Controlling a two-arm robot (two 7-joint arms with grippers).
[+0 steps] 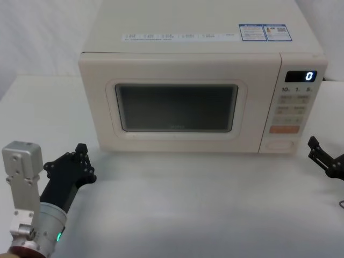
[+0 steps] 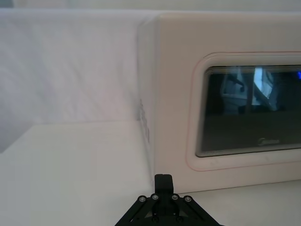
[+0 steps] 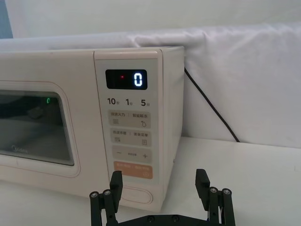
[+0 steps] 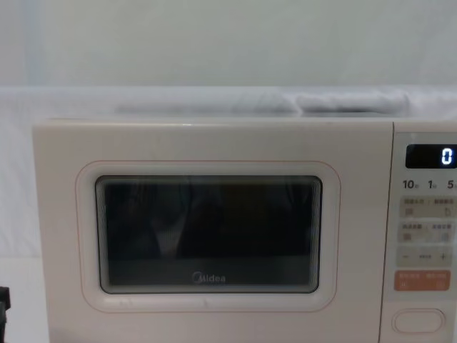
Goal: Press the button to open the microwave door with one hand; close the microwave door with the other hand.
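Note:
The cream microwave [image 1: 199, 32] stands at the middle of the white table. The microwave door [image 1: 177, 107] with its dark window is closed flush, seen as well in the chest view [image 4: 207, 236]. The button [image 1: 281, 144] is the wide oval at the foot of the control strip [image 3: 136, 195] [image 4: 418, 321]. My right gripper [image 1: 322, 153] hovers open low at the right, a short way in front of the button [image 3: 159, 181] and not touching it. My left gripper [image 1: 81, 150] is shut on nothing near the door's lower left corner [image 2: 163, 180].
The display [image 3: 138, 79] reads 0. An orange key [image 3: 134, 170] sits just above the button. A black cable [image 3: 211, 108] runs down behind the microwave's right side. White cloth covers the wall behind. Bare table [image 1: 188, 204] lies in front of the oven.

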